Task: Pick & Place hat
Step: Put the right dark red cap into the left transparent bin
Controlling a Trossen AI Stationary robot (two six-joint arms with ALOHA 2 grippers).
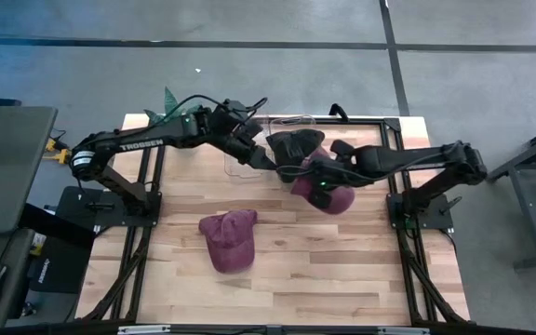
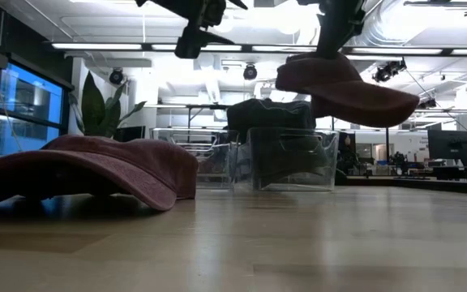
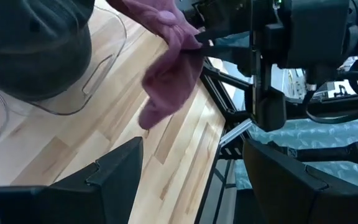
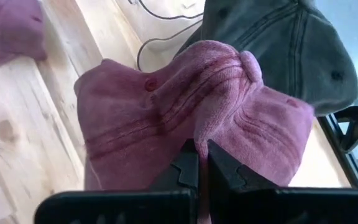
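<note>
Maroon fabric is seen pinched between the closed fingers of the right gripper [image 4: 199, 163], which are clenched on a fold of a maroon cap [image 1: 322, 191]. This held cap is lifted clear of the wooden table [image 1: 342, 270]; in the low view it [image 2: 343, 85] hangs in the air just above and beside a clear plastic bin [image 2: 292, 158]. A dark grey cap [image 1: 293, 144] is seen in that bin, its crown rising above the rim, and the held cap is positioned at the bin's edge, close to the grey one. A second clear bin [image 2: 193, 154] is visible beside the first in the low view. A second maroon cap [image 1: 228, 238] is left lying flat on the table, well apart from the bins, nearer the front edge. The left gripper [image 1: 261, 156] is held above the bins with its fingers [image 3: 114, 171] spread apart and nothing between them; in its wrist view the held maroon cap [image 3: 169, 65] and the right arm are seen just ahead of it. A green plant [image 2: 104, 109] is seen beyond the table's far left corner.
</note>
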